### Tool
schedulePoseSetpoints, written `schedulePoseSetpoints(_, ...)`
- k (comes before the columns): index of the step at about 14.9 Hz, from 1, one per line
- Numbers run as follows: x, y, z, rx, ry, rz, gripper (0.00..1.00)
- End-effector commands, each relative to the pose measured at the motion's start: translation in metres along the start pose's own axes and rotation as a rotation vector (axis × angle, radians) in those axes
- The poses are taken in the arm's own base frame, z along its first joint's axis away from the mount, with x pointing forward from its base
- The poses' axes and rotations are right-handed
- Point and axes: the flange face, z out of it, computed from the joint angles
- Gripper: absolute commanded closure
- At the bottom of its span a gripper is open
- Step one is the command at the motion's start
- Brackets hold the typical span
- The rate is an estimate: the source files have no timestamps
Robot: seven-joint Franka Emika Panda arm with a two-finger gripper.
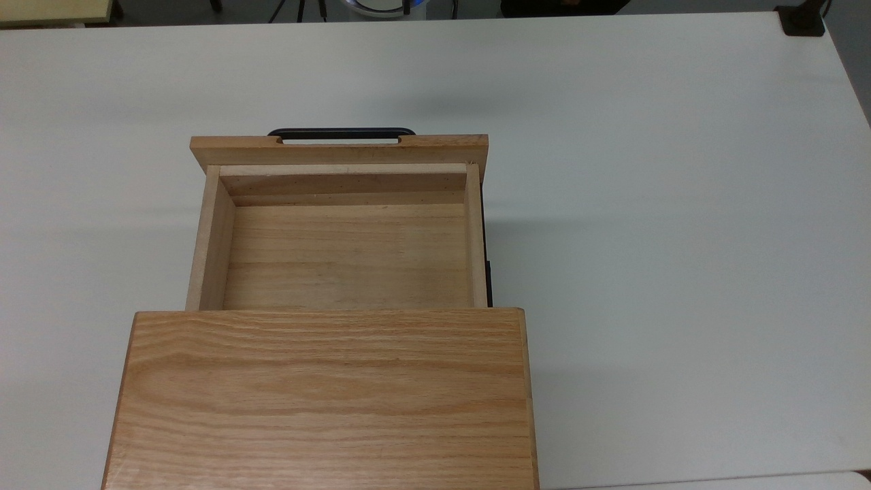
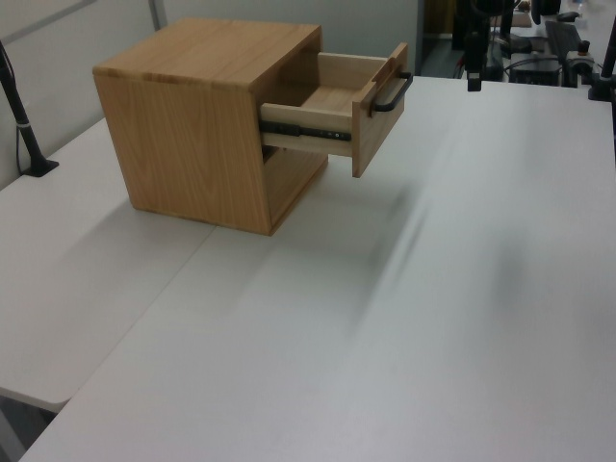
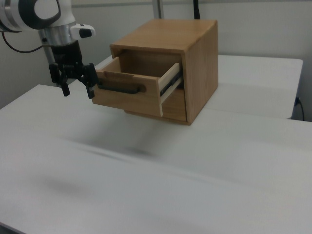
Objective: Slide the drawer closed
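The drawer [image 1: 347,255] stands pulled far out of the oak cabinet [image 1: 326,401], its inside bare. Its wider front panel carries the black bar handle [image 1: 340,133]. In the left view the drawer [image 2: 337,106] juts toward the left view's right, with the handle [image 2: 390,93] at its end. In the right view the drawer [image 3: 131,87] points to the right view's left. My gripper [image 3: 78,92] hangs open well away from the panel, higher than the handle [image 3: 119,89]. Nothing is between its fingers.
The cabinet [image 3: 195,58] sits on a white table [image 1: 680,238] with wide bare surface around it. A black clamp [image 1: 803,20] is at the far corner, and a black post [image 2: 24,125] stands at the left view's left edge.
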Motion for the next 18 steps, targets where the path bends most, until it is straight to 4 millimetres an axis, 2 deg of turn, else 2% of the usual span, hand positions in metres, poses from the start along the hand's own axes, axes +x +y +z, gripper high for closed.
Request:
schedulePoseSetpoints(1,0.002,-0.002,-0.004,0.008,0.007,0.018,0.0)
schedulePoseSetpoints(15,0.004,0.006,-0.004,0.019,0.022,0.039,0.0)
schedulePoseSetpoints(18,0.008,0.012,-0.007,0.029,0.061,0.108,0.0)
